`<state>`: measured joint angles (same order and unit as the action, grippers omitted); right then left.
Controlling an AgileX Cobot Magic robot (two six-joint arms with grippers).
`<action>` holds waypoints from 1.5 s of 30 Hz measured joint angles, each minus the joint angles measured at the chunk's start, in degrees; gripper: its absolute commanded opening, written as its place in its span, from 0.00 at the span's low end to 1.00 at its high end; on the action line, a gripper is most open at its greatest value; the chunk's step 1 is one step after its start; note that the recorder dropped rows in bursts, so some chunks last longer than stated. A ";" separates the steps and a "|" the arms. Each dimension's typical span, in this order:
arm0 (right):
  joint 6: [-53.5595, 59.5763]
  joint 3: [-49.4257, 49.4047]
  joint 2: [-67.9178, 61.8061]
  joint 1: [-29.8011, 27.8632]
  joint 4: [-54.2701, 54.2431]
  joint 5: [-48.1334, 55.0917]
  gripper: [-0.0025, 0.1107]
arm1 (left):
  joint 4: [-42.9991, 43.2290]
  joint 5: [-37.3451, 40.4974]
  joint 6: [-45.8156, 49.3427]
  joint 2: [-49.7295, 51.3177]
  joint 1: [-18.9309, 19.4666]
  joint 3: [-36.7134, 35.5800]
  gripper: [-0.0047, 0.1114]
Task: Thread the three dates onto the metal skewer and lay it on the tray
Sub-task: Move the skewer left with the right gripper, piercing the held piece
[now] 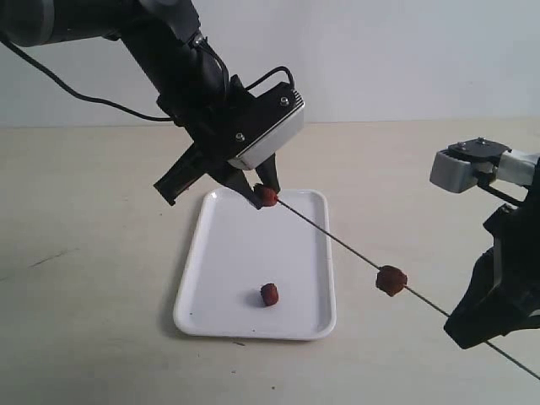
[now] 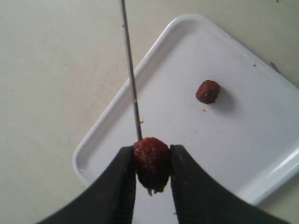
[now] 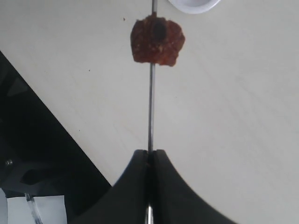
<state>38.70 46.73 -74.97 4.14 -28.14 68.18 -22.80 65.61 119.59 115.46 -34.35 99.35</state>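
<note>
The right gripper [image 3: 149,156] has its jaws shut tight on the thin dark grey metal skewer [image 1: 337,240], holding it slanted in the air with the free tip toward the left gripper [image 2: 152,164]. That one is half closed on a wrinkled red-brown date [image 2: 150,154] and presses it on the tip, above the flat white plastic tray [image 1: 245,253]. A second date [image 1: 391,279] sits threaded on the rod; the third date [image 1: 270,294] lies loose on the tray, clear of both arms.

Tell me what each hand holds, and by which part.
The left hand pinches a date by its sides. The right hand clamps the metal skewer on its bare shaft, behind the threaded date.
</note>
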 measured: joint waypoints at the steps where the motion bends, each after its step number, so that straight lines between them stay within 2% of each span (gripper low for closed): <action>1: 0.35 0.00 0.00 0.00 -0.33 0.00 0.02 | 0.00 0.00 0.00 0.00 0.00 0.00 0.27; 13: 2.62 0.00 -0.22 0.00 -2.96 -0.52 0.02 | -0.60 0.00 0.12 0.00 0.00 0.00 0.27; 24: 4.30 0.25 -5.96 0.00 -4.60 -2.05 0.02 | -0.70 0.00 0.12 0.00 0.00 0.00 0.27; 45: 6.65 11.80 -16.85 0.00 -9.46 0.12 0.02 | -2.53 -0.35 0.34 0.00 -0.62 0.00 0.27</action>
<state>45.35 58.53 -91.82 4.14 -37.59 68.30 -25.33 65.26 119.93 115.46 -34.97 99.35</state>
